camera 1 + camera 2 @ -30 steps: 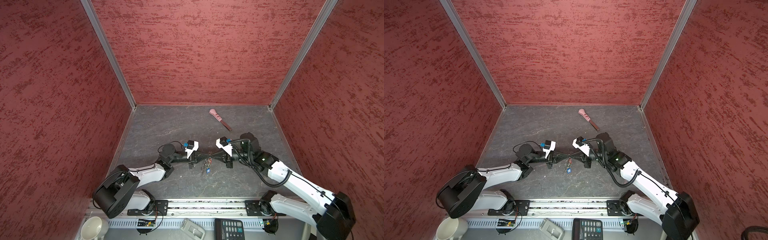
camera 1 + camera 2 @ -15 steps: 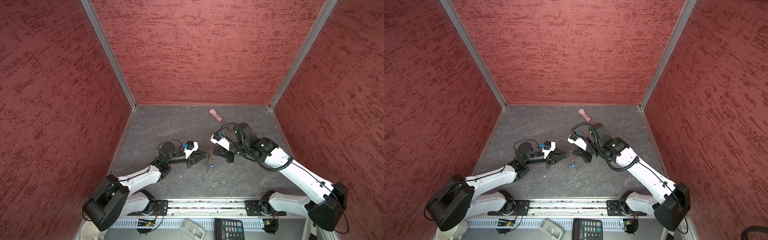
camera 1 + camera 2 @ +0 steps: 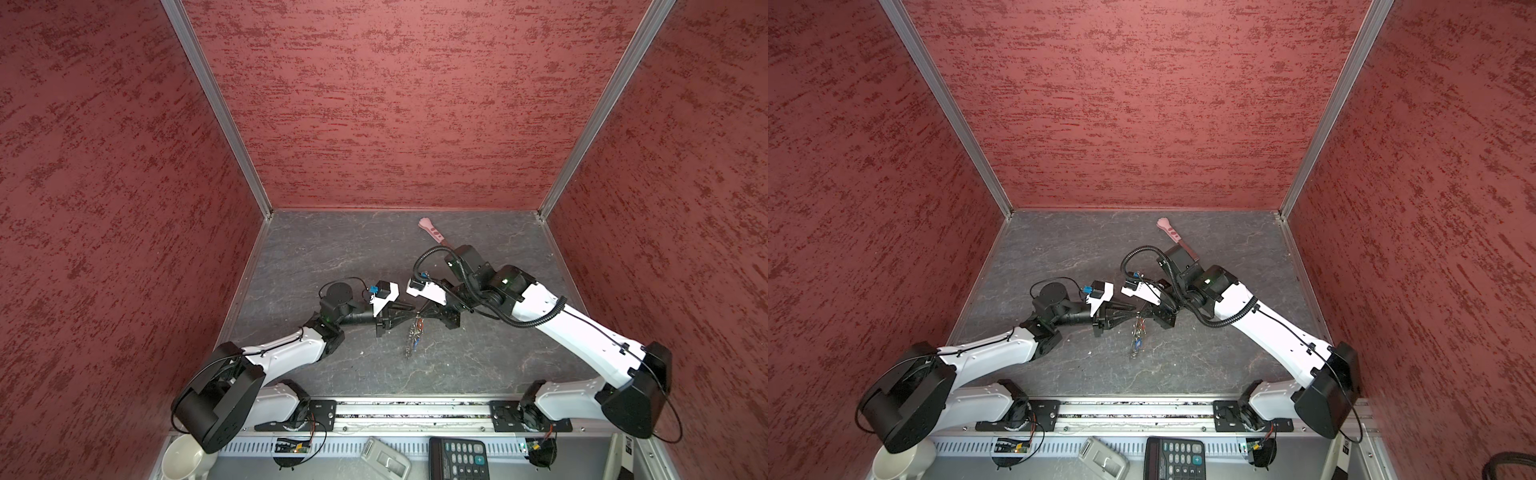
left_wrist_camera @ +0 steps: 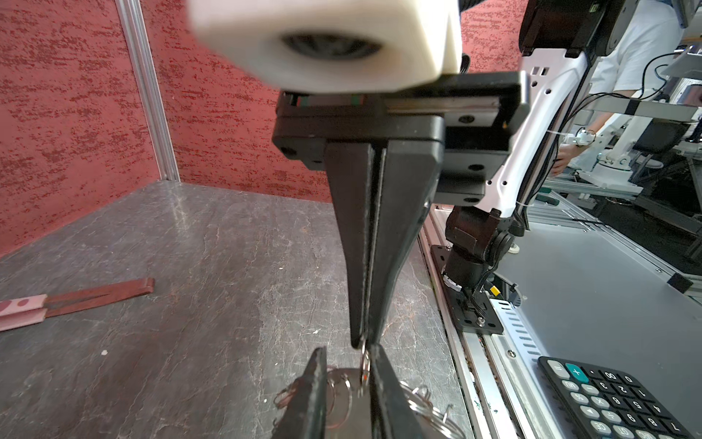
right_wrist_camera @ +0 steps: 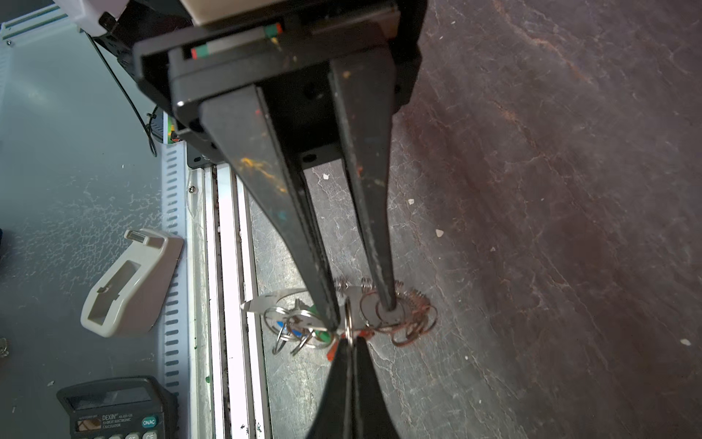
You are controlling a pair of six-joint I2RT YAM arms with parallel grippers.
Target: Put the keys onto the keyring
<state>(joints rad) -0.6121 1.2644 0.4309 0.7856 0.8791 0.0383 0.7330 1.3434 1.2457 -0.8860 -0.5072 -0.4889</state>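
Observation:
My two grippers meet tip to tip above the middle of the floor. The right gripper (image 5: 349,340) is shut on one silver ring of the keyring (image 5: 380,311). From that ring the bunch of rings and keys (image 3: 413,343) hangs down in both top views. Green (image 5: 319,335), blue (image 5: 283,325) and red (image 5: 331,351) tags show among the rings. The left gripper (image 4: 348,351) is open, with the pinched ring (image 4: 364,363) between its fingers and close to one of them. In a top view the left gripper (image 3: 1133,308) faces the right gripper (image 3: 1143,311).
A pink-handled tool (image 3: 432,230) lies near the back wall, behind the right arm. Red walls close in three sides. Past the front rail (image 3: 415,409) sit a calculator (image 3: 457,457), a grey tape dispenser (image 5: 133,281) and a white mug (image 3: 183,457).
The left gripper was shut and has now opened. The right arm has swung towards the back, and the bunch of keys now hangs from its tips.

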